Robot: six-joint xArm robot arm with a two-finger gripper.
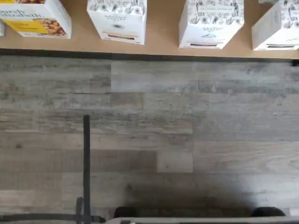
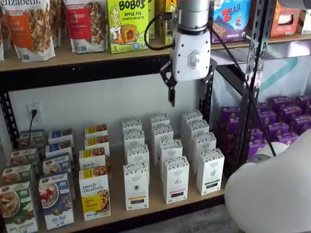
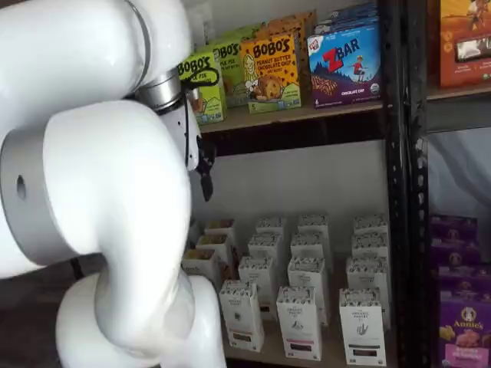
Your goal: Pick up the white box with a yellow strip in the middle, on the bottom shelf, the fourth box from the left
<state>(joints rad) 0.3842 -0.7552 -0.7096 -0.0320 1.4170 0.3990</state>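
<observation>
The white box (image 2: 136, 187), with a yellow-orange band, stands at the front of its row on the bottom shelf (image 2: 154, 203), right of the purely elizabeth boxes. In the wrist view it (image 1: 117, 18) stands on the shelf board (image 1: 163, 28) behind the black rail, with like white cartons beside it. It also shows in a shelf view (image 3: 242, 316). My gripper (image 2: 171, 94) hangs well above the white rows, level with the upper board, and holds nothing. Its black fingers show side-on in both shelf views (image 3: 205, 175), and they are open.
A pink-band carton (image 2: 175, 179) and a dark-band carton (image 2: 210, 171) stand right of the white box. A purely elizabeth box (image 2: 95, 194) stands left. A black upright (image 2: 251, 73) and purple boxes (image 2: 282, 126) are at the right. My white arm (image 3: 100, 192) fills the foreground.
</observation>
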